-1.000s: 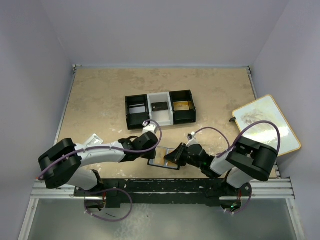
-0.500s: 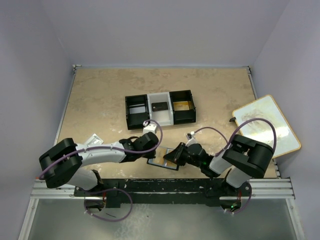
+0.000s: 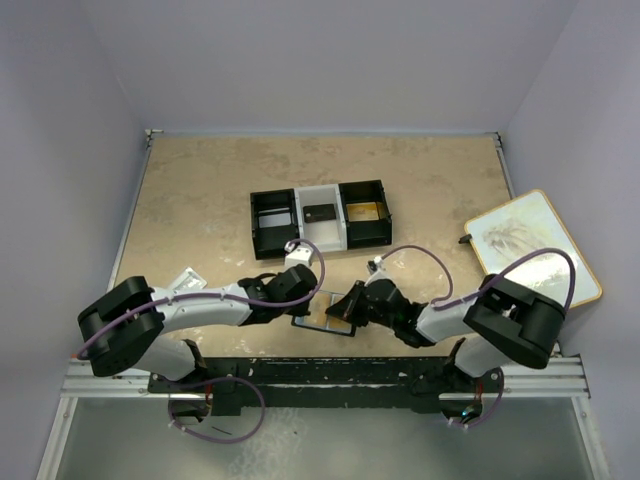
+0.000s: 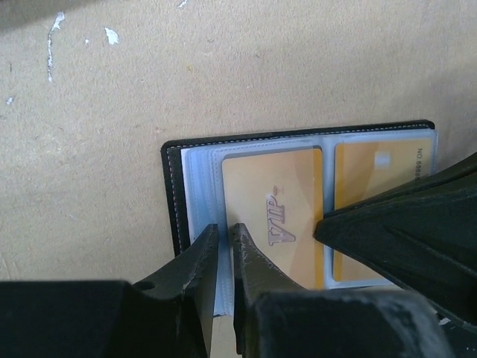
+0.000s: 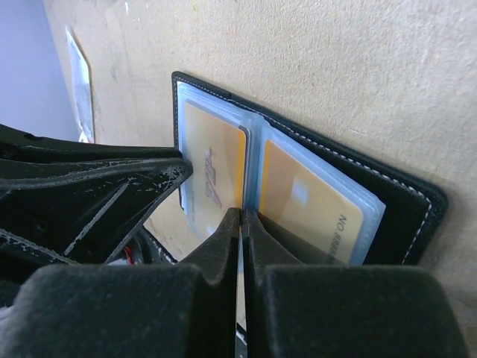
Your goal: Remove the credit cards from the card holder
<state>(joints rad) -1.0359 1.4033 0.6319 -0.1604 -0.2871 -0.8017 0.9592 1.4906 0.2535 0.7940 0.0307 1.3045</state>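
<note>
The black card holder (image 3: 322, 318) lies open near the table's front edge, between my two grippers. The left wrist view shows its black edge (image 4: 173, 194) and pale-blue sleeves with two gold credit cards: one marked VIP (image 4: 272, 224) and one beside it (image 4: 380, 186). My left gripper (image 4: 226, 233) is closed to a narrow gap on the sleeve's left edge. My right gripper (image 5: 242, 214) is shut, its tips on the fold between the VIP card (image 5: 216, 175) and the other card (image 5: 309, 205). In the top view the left gripper (image 3: 303, 312) and right gripper (image 3: 346, 310) flank the holder.
A black-and-white three-compartment tray (image 3: 297, 232) stands mid-table, with a dark card (image 3: 320, 212) in its middle part and a gold card (image 3: 366, 210) in its right part. A white packet (image 3: 186, 279) lies at the left. A wood-rimmed board (image 3: 530, 245) lies at the right.
My right arm has shifted, its elbow swinging right and its gripper edging left over the card holder. The left arm has stayed put, and the holder has slid slightly left.
</note>
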